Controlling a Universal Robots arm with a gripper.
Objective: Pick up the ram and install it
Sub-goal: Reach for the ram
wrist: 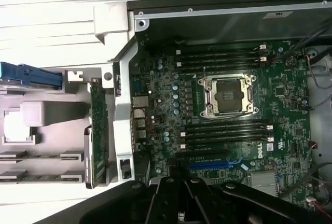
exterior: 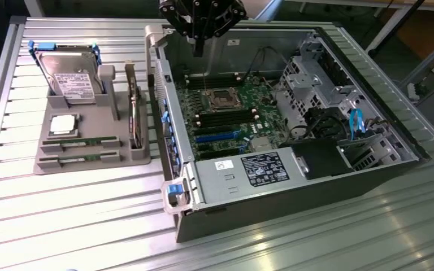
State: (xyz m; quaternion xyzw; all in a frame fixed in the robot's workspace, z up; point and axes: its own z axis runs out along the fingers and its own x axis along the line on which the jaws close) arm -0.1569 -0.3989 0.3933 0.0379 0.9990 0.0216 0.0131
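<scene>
Two look-alike green ram sticks lie side by side in slots of a grey holder tray [exterior: 89,166] at the exterior view's left: one ram stick [exterior: 79,142] [wrist: 41,156] and its twin [exterior: 79,158] [wrist: 41,178]. My gripper [exterior: 199,52] [wrist: 180,214] hangs high over the back edge of the open computer case [exterior: 293,186], far from both sticks and holding nothing I can see. Below it the motherboard [exterior: 236,116] shows black memory slots [wrist: 223,55] [wrist: 225,133] on either side of the open processor socket [exterior: 221,100] [wrist: 228,95].
The tray also carries a hard drive [exterior: 70,76], a square silver processor chip [exterior: 64,124] [wrist: 18,125] and an upright expansion card [exterior: 134,113] [wrist: 97,130]. Inside the case are a power supply [exterior: 255,169], drive cages [exterior: 315,79] and loose cables [exterior: 356,121]. The case wall [exterior: 160,113] stands between tray and motherboard.
</scene>
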